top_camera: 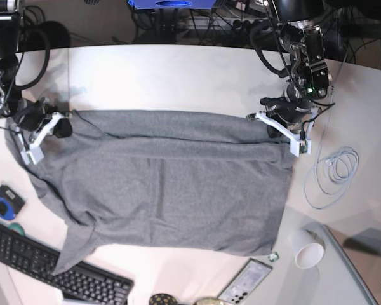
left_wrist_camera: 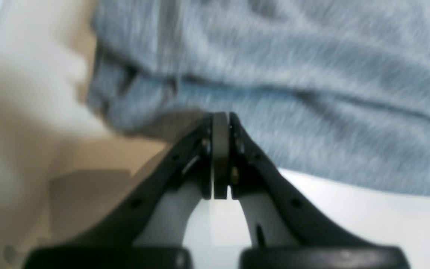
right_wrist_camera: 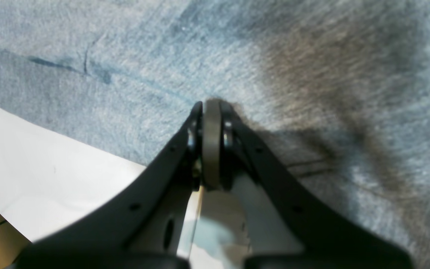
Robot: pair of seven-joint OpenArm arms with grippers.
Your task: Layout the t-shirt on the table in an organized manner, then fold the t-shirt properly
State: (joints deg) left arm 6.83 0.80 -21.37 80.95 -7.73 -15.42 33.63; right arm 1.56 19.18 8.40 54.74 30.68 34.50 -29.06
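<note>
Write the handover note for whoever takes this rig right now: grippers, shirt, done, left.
Left gripper: shut at the t-shirt's far edge, on the base view's right.
Right gripper: shut at the far edge on the opposite side.
T-shirt: spread wide across the table, far edge doubled over in a band, near-left sleeve reaching the keyboard.
Done: mostly laid out.
Left: smooth the far edge and creases, then fold.

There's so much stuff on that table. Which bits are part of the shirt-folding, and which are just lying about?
Part of the job:
- the t-shirt
- the table it lies on
- the left gripper and right gripper, both shut at the shirt's far corners

Just lying about:
- keyboard
- paper cup
- white cable
- phone
</note>
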